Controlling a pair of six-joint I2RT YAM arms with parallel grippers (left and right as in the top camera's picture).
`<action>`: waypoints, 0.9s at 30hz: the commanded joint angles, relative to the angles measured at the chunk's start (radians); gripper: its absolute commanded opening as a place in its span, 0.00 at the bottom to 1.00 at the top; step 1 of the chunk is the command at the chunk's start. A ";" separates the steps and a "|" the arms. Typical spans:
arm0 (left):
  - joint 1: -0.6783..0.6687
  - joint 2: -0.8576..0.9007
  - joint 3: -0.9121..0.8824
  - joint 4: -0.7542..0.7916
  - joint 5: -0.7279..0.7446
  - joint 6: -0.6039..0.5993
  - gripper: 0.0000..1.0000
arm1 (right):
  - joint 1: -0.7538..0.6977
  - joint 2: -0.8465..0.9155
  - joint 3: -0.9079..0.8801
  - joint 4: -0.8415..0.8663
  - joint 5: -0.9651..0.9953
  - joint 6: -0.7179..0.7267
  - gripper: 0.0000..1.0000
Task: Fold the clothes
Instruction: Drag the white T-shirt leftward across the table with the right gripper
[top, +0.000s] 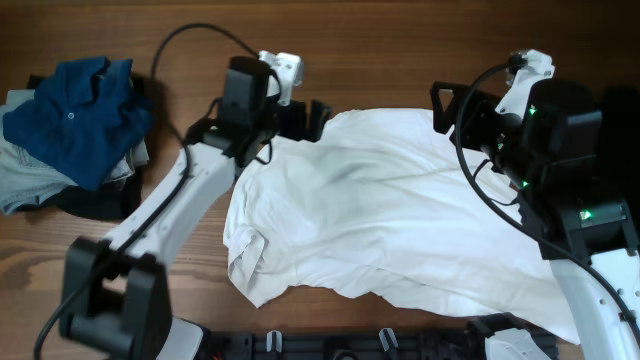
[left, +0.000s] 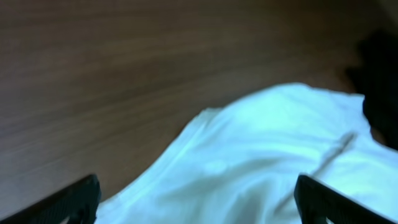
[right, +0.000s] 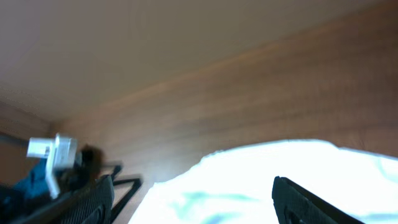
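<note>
The clothes, a large white shirt (top: 400, 215), lie loosely spread across the middle of the wooden table, with the near left part bunched up. My left gripper (top: 312, 120) hovers at the shirt's far left corner, jaws wide open with nothing between them. In the left wrist view the white fabric (left: 267, 162) lies below the open left gripper (left: 199, 205). My right gripper (top: 446, 108) is at the shirt's far right corner, also open and holding nothing. In the right wrist view the bright shirt (right: 280, 180) lies under the open right gripper (right: 199, 205).
A dark blue polo shirt (top: 75, 115) lies on a heap of grey (top: 25, 185) and black (top: 100, 205) garments at the table's left edge. A black frame (top: 350, 345) runs along the near edge. Bare wood (top: 400, 50) lies beyond the shirt.
</note>
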 joint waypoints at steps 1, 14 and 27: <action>-0.035 0.135 0.010 0.130 0.021 0.051 0.99 | -0.002 0.026 0.010 -0.031 0.018 0.034 0.82; -0.075 0.405 0.034 0.344 0.024 0.101 0.88 | -0.002 0.108 0.010 -0.167 0.017 0.032 0.81; -0.154 0.506 0.034 0.345 -0.093 0.208 0.60 | -0.002 0.115 0.010 -0.182 0.014 0.032 0.81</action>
